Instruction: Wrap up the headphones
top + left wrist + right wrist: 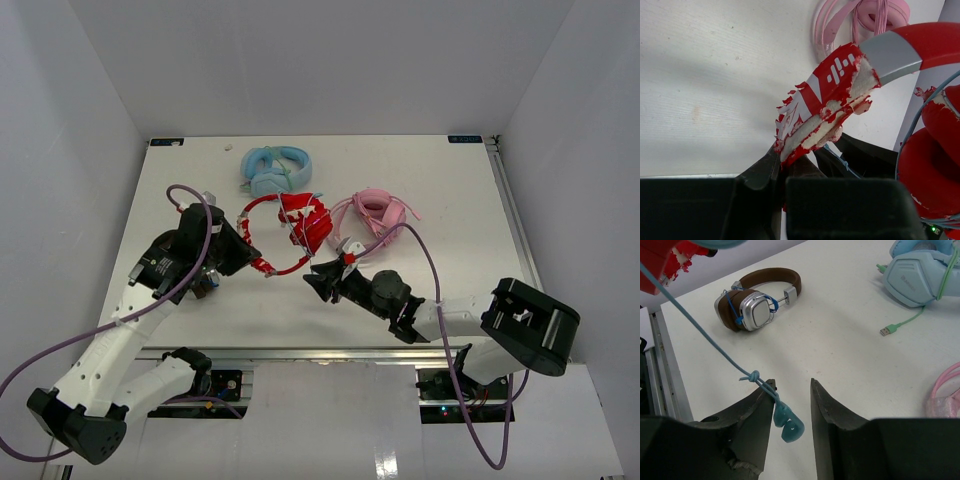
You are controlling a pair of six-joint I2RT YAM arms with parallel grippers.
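The red headphones (292, 232) hang in the air above mid-table, headband arched to the left, earcups to the right. My left gripper (243, 255) is shut on the worn middle of the red headband (820, 107); its jaws (790, 157) pinch the peeling padding. The red earcups (927, 165) sit at the right of that view. The thin pale-blue cable runs to my right gripper (318, 283). In the right wrist view the cable's teal plug (789, 424) hangs against the left finger (752, 410), and the right gripper (791, 382) is open around it.
Light-blue headphones (275, 170) with a green cable (900, 322) lie at the back. Pink headphones (375, 212) lie right of the red ones. Brown and silver headphones (757, 300) lie near the table's left side.
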